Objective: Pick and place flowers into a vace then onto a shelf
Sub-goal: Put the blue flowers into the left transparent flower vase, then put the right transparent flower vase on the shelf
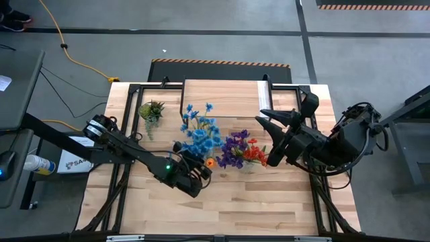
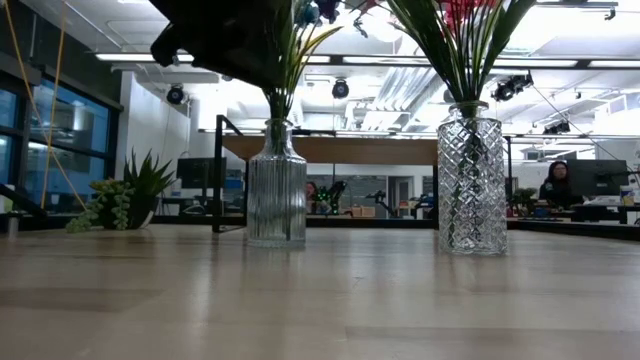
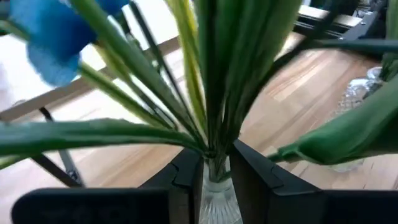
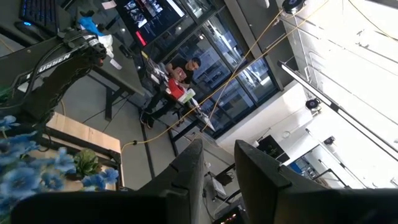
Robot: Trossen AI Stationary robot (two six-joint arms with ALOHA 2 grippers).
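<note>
A: Flowers, where are they?
B: Blue bunch in the left vase, red and purple bunch in the right vase, both mid-table, near the shelf.
A: Grippers?
B: Left gripper narrowly clasps the blue bunch's stems; right gripper narrow, empty, tilted upward.

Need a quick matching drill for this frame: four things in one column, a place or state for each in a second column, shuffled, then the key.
Things
1. blue flowers
2. red and purple flowers
3. potted plant
4. left hand

Places or states
A. beside the shelf's left end, untouched
B. in the ribbed vase
C. closed around green stems just above a vase neck
D. in the diamond-cut vase

Pairs: 1-B, 2-D, 3-A, 4-C
</note>
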